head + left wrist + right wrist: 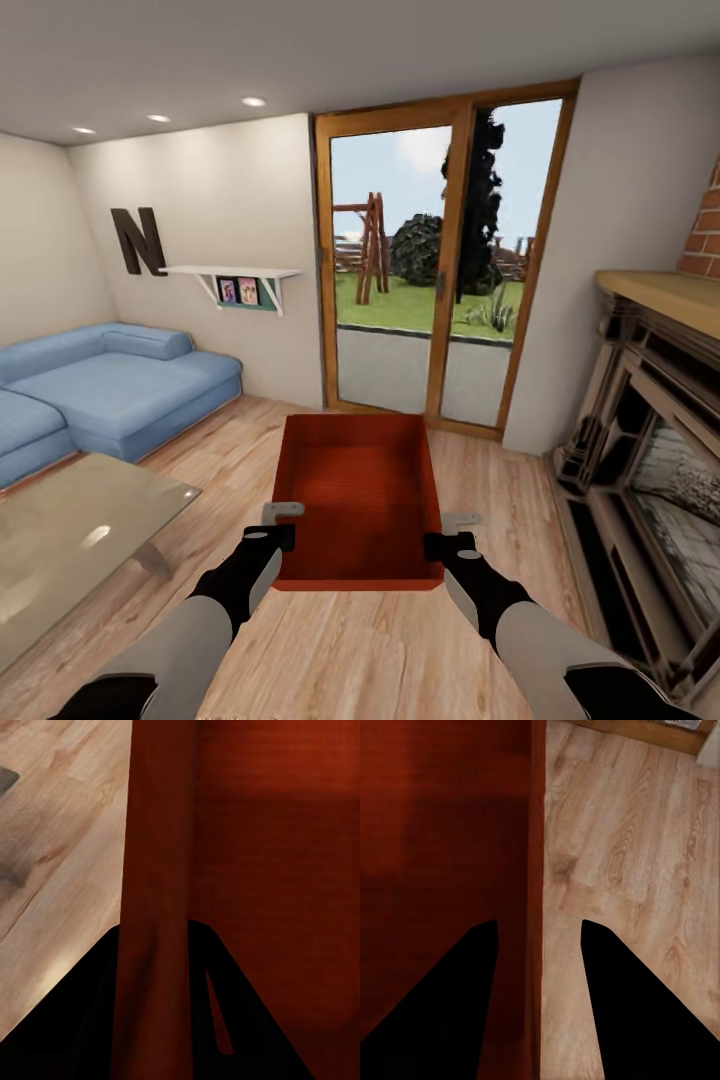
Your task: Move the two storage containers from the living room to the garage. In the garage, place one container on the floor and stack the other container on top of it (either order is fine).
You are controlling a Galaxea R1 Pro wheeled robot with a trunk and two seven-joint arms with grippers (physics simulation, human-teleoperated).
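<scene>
Container (360,495) between sofa (95,390) left, fireplace (650,450) right.

Home living room, simulator render. Evidence: blue sectional sofa (100,385) along the left wall w/ a glass-top coffee table (70,535) in front; light wood-plank floor (350,650) throughout; wood-framed glass doors (435,255) at the back showing lawn, trees, a wooden swing frame (370,245) outside. Right side: ornate stone fireplace (650,480) w/ wood mantel, brick above. Decor: big dark letter "N" (137,240) on the wall, white wall shelf (235,280) w/ small framed pics, recessed ceiling lights (160,118). Plain off-white walls. Domestic furnishing, no work gear or appliances.
</scene>
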